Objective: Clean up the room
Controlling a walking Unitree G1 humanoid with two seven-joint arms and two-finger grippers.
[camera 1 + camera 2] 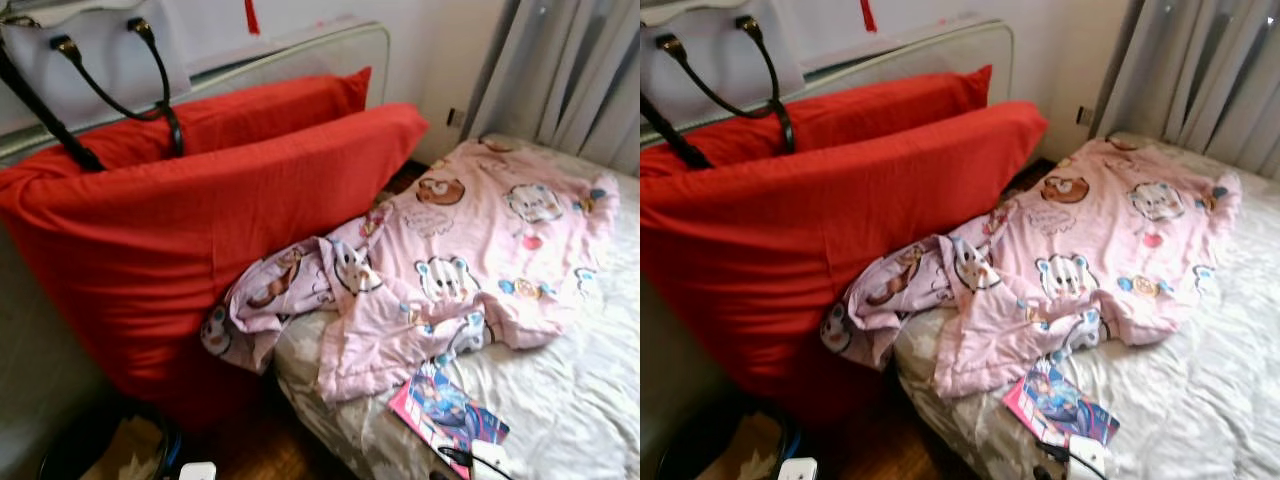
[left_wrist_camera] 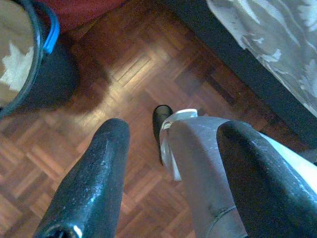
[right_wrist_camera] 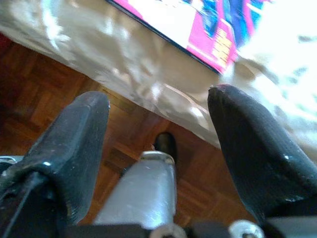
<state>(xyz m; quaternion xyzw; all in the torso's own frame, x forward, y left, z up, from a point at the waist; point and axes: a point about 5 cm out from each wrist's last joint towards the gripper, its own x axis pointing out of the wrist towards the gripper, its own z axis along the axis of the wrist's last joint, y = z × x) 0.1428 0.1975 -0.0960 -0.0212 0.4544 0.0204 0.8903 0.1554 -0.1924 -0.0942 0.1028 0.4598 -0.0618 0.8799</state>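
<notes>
A crumpled pink cartoon-print blanket [image 1: 470, 250] lies across the bed [image 1: 570, 400], and one end hangs off the bed's edge toward two big red pillows [image 1: 200, 220]. A pink and blue magazine [image 1: 447, 408] rests near the bed's front edge. My left gripper [image 2: 173, 129] hangs open and empty over the parquet floor [image 2: 124, 74]. My right gripper [image 3: 158, 96] is open and empty too, low beside the bed's edge, just below the magazine [image 3: 208, 25].
A white handbag [image 1: 90, 60] with black handles sits above the pillows, against a headboard. A dark bucket [image 2: 52, 29] holding paper stands on the floor at the lower left. Grey curtains [image 1: 570, 70] hang behind the bed.
</notes>
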